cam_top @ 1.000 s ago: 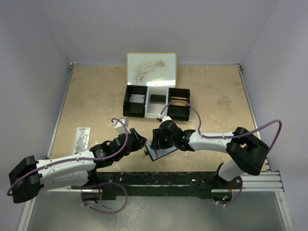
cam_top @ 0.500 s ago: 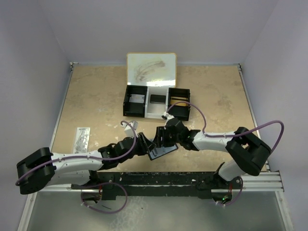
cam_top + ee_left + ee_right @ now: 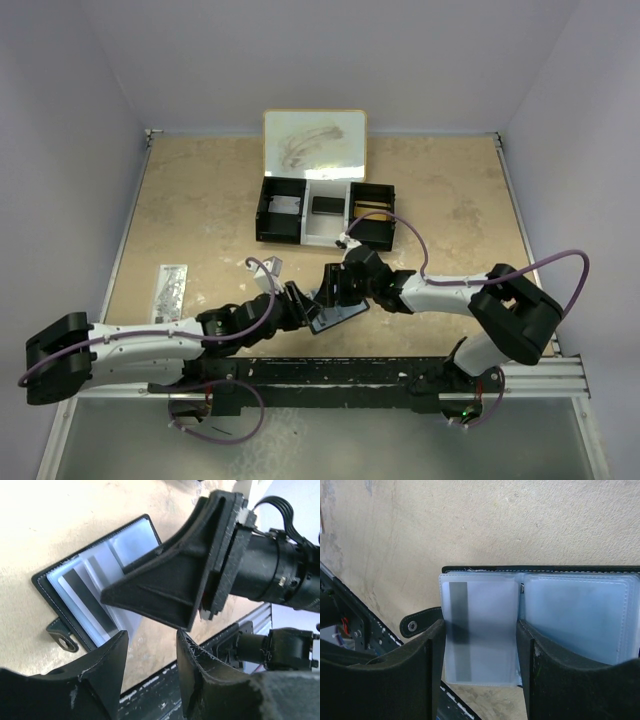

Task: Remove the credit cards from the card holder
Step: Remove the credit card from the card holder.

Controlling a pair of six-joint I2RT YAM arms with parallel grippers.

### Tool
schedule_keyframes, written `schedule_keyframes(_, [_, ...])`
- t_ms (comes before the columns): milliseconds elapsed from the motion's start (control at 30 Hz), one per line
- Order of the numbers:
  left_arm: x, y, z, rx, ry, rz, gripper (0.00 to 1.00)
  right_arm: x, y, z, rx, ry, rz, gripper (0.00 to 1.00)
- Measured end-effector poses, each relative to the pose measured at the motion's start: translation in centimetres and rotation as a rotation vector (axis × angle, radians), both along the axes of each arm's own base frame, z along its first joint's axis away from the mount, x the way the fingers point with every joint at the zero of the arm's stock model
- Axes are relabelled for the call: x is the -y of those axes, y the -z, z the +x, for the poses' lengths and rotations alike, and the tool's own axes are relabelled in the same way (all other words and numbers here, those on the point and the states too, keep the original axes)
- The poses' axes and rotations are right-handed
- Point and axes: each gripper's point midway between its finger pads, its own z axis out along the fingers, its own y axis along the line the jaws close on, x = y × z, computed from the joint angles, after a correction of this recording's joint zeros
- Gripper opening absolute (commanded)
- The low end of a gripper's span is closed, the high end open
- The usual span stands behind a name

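The card holder (image 3: 341, 318) lies open on the table near the front edge, its clear sleeves facing up. A credit card (image 3: 459, 630) with a dark stripe sits inside the left sleeve. My right gripper (image 3: 480, 632) is above the holder, its two fingers standing on either side of that sleeve, and it holds the sleeve between them. In the top view the right gripper (image 3: 336, 288) covers the holder's far part. My left gripper (image 3: 151, 639) is open and empty just off the holder's near left side (image 3: 92, 597), facing the right gripper's finger (image 3: 170, 580).
A black-and-white three-compartment tray (image 3: 272, 222) with a raised white lid (image 3: 313, 143) stands behind the arms at mid-table. A small silvery sheet (image 3: 172, 290) lies at the left. The metal rail (image 3: 400, 372) runs along the near edge, just below the holder.
My left arm has swung right and brought its gripper close to the card holder, its jaws a little wider. The right gripper turned slightly over the holder and then stayed still.
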Motion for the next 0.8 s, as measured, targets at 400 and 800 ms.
schedule_keyframes(400, [-0.6, 3.3, -1.7, -0.074, 0.034, 0.12, 0.39, 0.0, 0.0, 0.1, -0.004, 0.007, 0.002, 0.48])
schedule_keyframes(800, [1.7, 3.7, -0.3, -0.04, -0.006, 0.101, 0.35, 0.1, 0.0, 0.1, -0.005, 0.009, 0.003, 0.48])
